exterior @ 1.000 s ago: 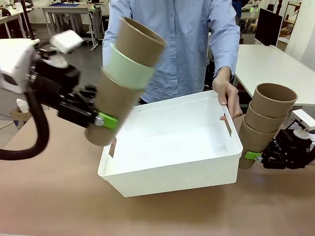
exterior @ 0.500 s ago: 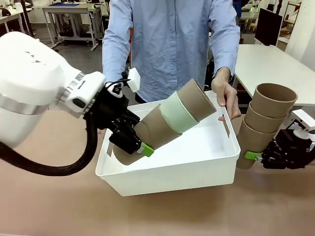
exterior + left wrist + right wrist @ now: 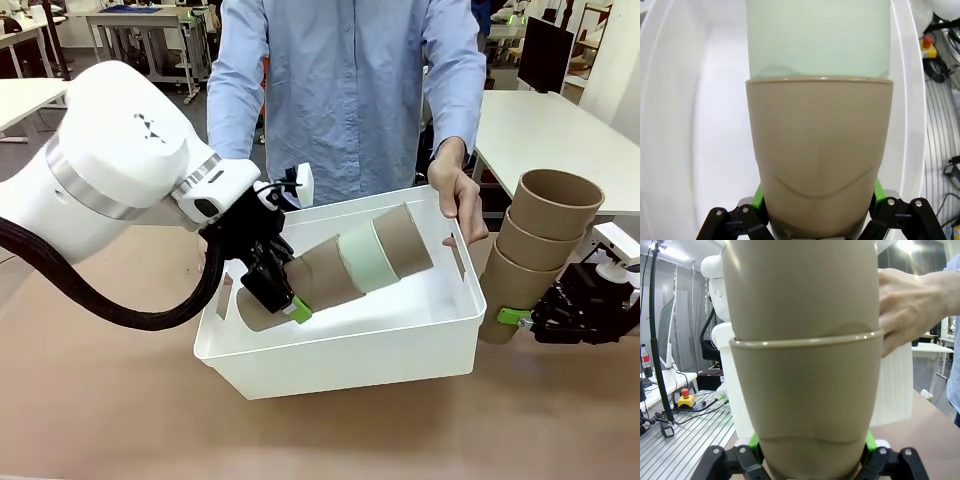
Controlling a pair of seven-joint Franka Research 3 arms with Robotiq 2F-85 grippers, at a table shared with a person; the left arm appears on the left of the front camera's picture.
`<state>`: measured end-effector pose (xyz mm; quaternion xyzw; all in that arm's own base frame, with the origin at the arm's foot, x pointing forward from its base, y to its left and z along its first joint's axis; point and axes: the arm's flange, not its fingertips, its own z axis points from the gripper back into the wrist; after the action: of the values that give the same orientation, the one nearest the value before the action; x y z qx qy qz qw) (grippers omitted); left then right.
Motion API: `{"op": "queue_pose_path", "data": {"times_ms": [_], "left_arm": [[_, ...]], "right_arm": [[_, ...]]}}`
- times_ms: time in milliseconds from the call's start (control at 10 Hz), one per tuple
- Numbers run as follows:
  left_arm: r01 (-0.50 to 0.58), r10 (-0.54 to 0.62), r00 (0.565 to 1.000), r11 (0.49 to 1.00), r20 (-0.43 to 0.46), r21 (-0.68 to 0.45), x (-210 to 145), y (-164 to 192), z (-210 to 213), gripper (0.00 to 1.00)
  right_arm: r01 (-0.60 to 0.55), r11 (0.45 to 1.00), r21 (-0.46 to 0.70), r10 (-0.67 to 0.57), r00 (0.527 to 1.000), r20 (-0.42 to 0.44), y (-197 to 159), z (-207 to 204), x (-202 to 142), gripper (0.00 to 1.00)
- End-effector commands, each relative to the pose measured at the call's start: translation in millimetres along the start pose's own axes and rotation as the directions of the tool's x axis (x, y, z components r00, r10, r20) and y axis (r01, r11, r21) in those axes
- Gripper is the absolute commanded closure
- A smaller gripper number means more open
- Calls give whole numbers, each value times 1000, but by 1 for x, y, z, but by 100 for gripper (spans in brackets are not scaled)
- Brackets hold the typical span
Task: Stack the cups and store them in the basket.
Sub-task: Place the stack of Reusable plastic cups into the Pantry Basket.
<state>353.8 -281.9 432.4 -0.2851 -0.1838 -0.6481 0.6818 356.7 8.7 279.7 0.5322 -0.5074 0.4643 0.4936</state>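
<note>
I read the desk (image 3: 110, 420) from its near edge outward. The white basket (image 3: 350, 368) is held up, tilted, over the middle of the desk, its long front wall facing me.

Inside the basket, at its left end, the left gripper (image 3: 268, 306) is clamped on the base of a cup stack (image 3: 320, 278). In the left wrist view the green pads (image 3: 759, 198) press both sides of the bottom tan cup (image 3: 817, 150). The order from the base is tan, mint-green cup (image 3: 365, 257), tan. The stack lies tilted, with its mouth raised toward the basket's far right corner. I cannot tell whether it touches the basket floor.

Just beside the basket's right end, outside it, the right gripper (image 3: 503, 324) is closed on the base of a second stack (image 3: 538, 245) of three tan cups. This stack leans slightly, mouth up.

At the basket's far right rim, the person's hand (image 3: 462, 200) grips the edge. The person stands at the desk's far side.
</note>
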Motion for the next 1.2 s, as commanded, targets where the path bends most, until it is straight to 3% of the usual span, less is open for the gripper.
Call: {"op": "queue_pose_path", "data": {"times_ms": [0, 700, 1100], "left_arm": [[-16, 16, 999, 1000, -42, -3, 10, 3, -7, 14], [-39, 41, 989, 999, -144, 20, -2, 16, -60, 14], [-28, 30, 988, 999, -152, 17, -4, 20, -69, 14]], "right_arm": [[-16, 1000, -11, 16, 1000, 11, -2, 0, 5, 16], [-16, 1000, -11, 16, 1000, 11, -2, 0, 5, 16], [-16, 1000, -11, 16, 1000, 11, -2, 0, 5, 16]]}}
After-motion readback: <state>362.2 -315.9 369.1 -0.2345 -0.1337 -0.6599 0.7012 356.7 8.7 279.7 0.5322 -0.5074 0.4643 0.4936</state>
